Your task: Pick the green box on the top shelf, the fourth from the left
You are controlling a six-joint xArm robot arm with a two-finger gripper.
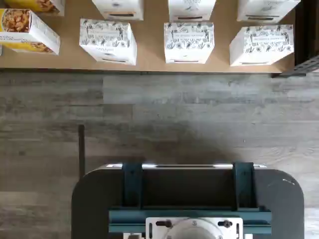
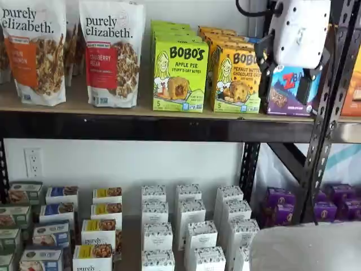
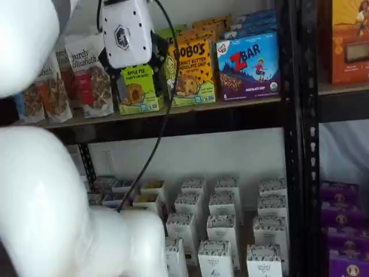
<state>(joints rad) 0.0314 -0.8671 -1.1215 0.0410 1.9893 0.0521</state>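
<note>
White arm (image 3: 52, 190) fills foreground. Gripper (image 2: 287, 76) hangs before the ZBar box (image 2: 287, 87), finger state unreadable. Green box (image 2: 179, 76) upright on top shelf (image 2: 141, 127), well apart from the gripper, untouched.

The gripper's white body (image 3: 125, 34) hangs before the ZBar box (image 3: 138, 88) on the top shelf (image 3: 190, 118).

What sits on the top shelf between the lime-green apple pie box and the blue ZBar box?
In both shelf views, the yellow-orange Bobo's peanut butter chocolate chip box stands between the green box and the ZBar box, on the top shelf.
</note>
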